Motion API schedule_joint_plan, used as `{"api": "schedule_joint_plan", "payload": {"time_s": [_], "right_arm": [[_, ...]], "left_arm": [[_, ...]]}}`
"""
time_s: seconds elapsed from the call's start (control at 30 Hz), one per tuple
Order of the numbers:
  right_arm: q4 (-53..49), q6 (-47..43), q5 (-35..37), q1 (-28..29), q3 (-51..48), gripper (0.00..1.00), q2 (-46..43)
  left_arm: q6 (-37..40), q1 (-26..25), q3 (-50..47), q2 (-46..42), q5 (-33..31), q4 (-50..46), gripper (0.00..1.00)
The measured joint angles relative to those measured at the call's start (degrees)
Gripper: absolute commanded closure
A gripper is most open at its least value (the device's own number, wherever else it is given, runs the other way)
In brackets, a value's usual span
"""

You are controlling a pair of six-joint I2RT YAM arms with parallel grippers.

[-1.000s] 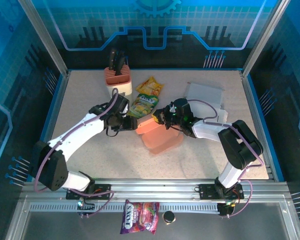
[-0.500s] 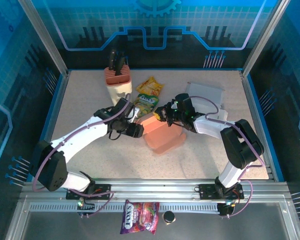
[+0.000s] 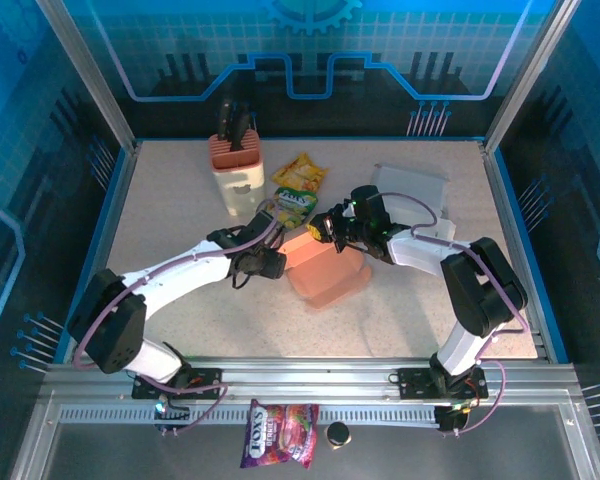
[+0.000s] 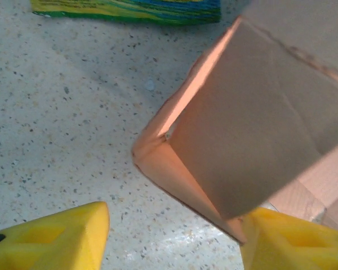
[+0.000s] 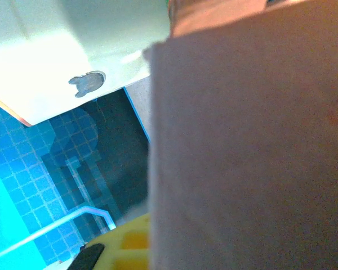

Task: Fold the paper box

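Observation:
The orange paper box (image 3: 325, 272) lies half-formed in the middle of the table, one panel raised. My left gripper (image 3: 272, 264) sits low at its left corner. In the left wrist view its yellow fingers (image 4: 50, 236) stand wide apart, open, with speckled table between them. The box's folded corner (image 4: 174, 163) points in between, and its lower edge touches the right finger. My right gripper (image 3: 327, 228) is shut on the raised panel's top edge. That panel (image 5: 248, 146) lies against the one yellow finger (image 5: 124, 247) seen in the right wrist view.
A knife block (image 3: 238, 170) stands at the back left. Two snack bags (image 3: 298, 172) (image 3: 288, 205) lie just behind the box. A grey-white carton (image 3: 410, 190) sits at the back right. A candy bag (image 3: 280, 432) lies beyond the near rail.
My left gripper has dropped and slid right to the box's left corner, its jaws widening then narrowing partway. The right gripper has held the raised panel in place and stayed shut.

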Motion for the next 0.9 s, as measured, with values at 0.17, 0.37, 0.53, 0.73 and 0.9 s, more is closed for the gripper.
{"api": "schedule_joint_plan", "payload": {"time_s": [0.17,0.37,0.53,0.73,0.9], "right_arm": [[0.02,0.52,0.02,-0.09,0.0,1.0,0.22],[0.04,1.09,0.07,-0.37,0.0,0.98,0.63],[0.96,1.07,0.61,-0.96,-0.13,0.54,0.61],[4.87,2.78,7.87,-0.31,-7.67,0.31,-5.62],[6.75,4.13,14.32,2.78,-12.37,0.32,-11.67]], "left_arm": [[0.52,-0.5,-0.98,0.31,-1.38,0.92,0.78],[0.74,-1.29,-1.16,0.31,-2.73,1.2,1.0],[-1.22,-2.34,-1.49,-0.15,-3.78,0.94,1.0],[-9.27,-5.4,-1.77,-3.43,-5.51,-1.38,1.0],[-15.65,-8.46,-1.81,-5.35,-6.43,-3.52,1.0]]}}
